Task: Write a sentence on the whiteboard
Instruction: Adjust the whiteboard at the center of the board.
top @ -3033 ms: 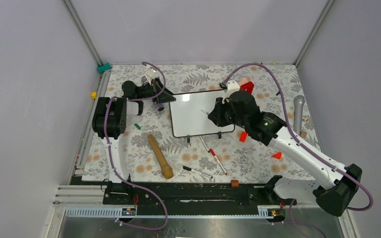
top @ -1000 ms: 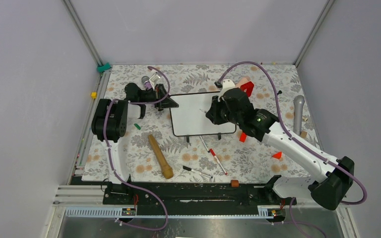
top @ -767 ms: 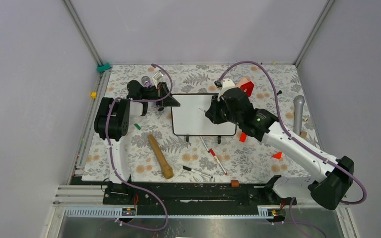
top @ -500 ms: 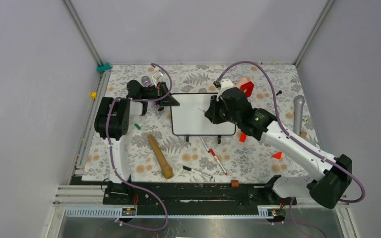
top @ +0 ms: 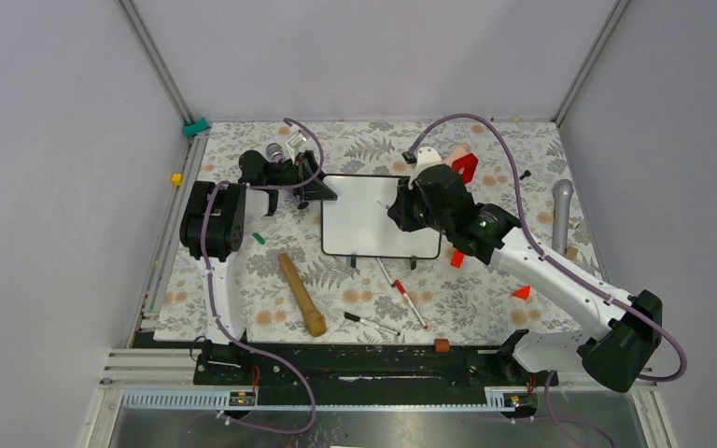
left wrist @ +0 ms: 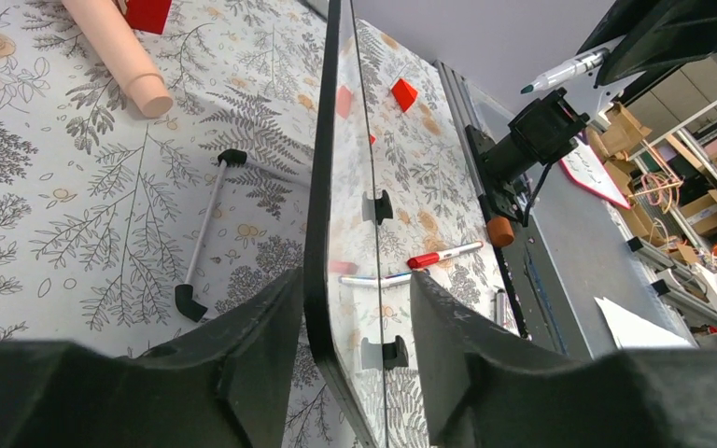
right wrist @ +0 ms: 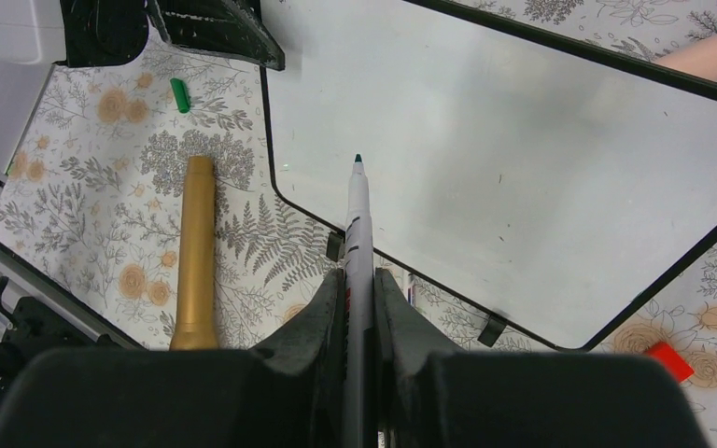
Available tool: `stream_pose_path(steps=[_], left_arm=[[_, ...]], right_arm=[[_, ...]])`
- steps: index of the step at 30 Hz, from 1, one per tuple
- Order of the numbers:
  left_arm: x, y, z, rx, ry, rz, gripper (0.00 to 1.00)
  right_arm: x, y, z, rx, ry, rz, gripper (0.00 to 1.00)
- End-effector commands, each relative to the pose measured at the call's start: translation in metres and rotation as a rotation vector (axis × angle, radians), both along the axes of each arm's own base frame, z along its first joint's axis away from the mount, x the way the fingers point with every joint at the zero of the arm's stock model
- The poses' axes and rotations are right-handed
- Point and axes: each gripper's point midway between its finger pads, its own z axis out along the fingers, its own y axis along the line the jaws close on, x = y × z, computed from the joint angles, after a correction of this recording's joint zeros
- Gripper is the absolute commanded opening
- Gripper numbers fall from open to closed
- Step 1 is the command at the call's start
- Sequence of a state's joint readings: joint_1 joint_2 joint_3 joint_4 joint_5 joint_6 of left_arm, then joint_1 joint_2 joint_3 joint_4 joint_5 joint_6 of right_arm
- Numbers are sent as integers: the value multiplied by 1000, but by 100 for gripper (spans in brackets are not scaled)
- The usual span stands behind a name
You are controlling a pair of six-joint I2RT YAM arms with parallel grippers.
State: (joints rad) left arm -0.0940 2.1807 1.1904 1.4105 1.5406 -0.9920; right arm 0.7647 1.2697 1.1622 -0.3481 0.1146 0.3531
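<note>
Whiteboard point(top: 369, 229) lies blank mid-table, long axis running left to right. Left gripper point(left wrist: 355, 285) straddles its left edge, jaws apart. Right gripper point(right wrist: 358, 285), clenched on a green-tipped marker point(right wrist: 358, 210), hovers nearer, tip over the board's left half.

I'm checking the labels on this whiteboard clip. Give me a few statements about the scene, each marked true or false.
1. The whiteboard already carries green writing. False: its face is blank.
2. The right gripper holds an uncapped marker, tip pointing over the board. True.
3. The left gripper has its jaws on either side of the board's edge. True.
4. The wooden stick lies on the board. False: it lies on the floral cloth beside it.
</note>
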Motion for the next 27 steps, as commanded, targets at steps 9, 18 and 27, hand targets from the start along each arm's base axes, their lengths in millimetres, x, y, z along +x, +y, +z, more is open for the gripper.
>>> stream_pose_path(steps=[9, 18, 27], left_arm=[[0, 0, 13, -8, -155, -9, 88], [-1, 0, 14, -14, -169, 1, 99], [-2, 0, 14, -19, -177, 12, 99]], right_arm=[[13, -11, 24, -2, -99, -52, 0], [9, -18, 21, -11, -109, -64, 0], [8, -21, 21, -14, -116, -66, 0]])
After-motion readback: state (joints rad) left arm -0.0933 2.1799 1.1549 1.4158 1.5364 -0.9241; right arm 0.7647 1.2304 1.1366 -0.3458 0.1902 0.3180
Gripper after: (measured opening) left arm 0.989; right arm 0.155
